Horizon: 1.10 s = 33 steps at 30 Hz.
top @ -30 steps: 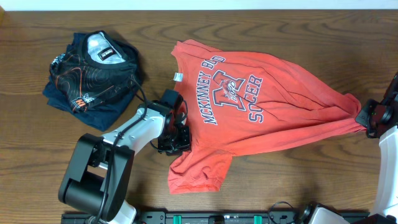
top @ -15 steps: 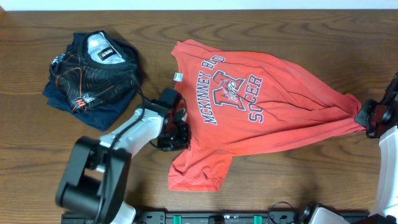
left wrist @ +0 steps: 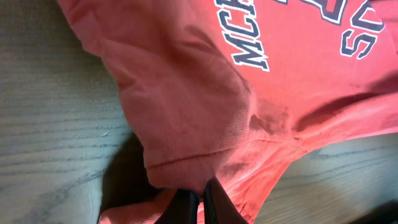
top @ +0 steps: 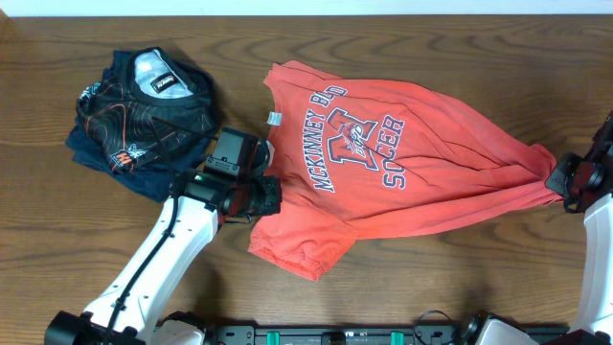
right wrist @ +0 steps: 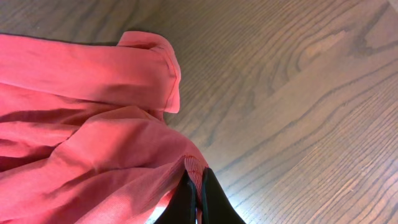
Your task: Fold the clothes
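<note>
Overhead shows the bench with the coral T-shirt spread lettering-up from centre toward 3 o'clock. It looks like light, limp cotton, best pinched at hems. Left jaws are clamped on its 8 o'clock edge, right jaws on its 3 o'clock end. The wrist views show the pinched folds.

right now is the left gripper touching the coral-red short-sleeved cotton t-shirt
Touching. The left wrist view shows the left gripper shut on a fold of the coral-red short-sleeved cotton T-shirt, with fabric pinched between its fingers.

White-shelled left arm w/ black left gripper (thin black cable alongside); right arm prob. same.
</note>
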### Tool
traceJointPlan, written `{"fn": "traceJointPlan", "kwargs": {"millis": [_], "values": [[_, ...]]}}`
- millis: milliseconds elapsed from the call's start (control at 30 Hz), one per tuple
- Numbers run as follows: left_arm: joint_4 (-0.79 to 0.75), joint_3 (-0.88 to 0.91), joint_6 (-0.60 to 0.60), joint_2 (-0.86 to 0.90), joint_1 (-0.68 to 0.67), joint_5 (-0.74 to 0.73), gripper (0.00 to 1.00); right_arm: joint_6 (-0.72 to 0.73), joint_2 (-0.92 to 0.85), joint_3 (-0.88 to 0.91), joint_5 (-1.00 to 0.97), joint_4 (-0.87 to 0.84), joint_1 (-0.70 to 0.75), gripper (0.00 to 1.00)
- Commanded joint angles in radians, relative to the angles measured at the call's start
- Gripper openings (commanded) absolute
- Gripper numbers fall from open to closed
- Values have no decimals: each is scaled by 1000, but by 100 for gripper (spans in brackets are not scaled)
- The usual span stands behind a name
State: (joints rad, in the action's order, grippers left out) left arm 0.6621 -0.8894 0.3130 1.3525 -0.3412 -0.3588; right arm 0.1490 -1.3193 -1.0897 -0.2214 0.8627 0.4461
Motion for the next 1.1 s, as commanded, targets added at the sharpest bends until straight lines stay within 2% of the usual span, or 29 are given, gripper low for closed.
{"fn": "traceJointPlan", "kwargs": {"millis": [0,133,267,367,467,733,933,1067], "values": [[9,-26,-17,-17,4,17,6,-8,-5,-15,6,-3,5,1],[10,-34,-18,-54,5,39,6,-8,-5,-16,31,10,5,1],[18,-73,-15,-130,5,37,6,-26,0,-17,136,44,5,1],[23,-124,6,-202,24,-22,6,-26,12,-28,169,81,5,1],[52,-196,8,-272,85,-80,6,-26,41,-50,170,111,12,1],[73,-330,59,-400,281,-84,6,-28,139,-180,189,166,74,1],[-30,-393,104,-451,349,-191,6,-42,162,-325,189,233,97,1],[-135,-422,142,-467,372,-207,6,-43,161,-426,188,237,99,1]]}}
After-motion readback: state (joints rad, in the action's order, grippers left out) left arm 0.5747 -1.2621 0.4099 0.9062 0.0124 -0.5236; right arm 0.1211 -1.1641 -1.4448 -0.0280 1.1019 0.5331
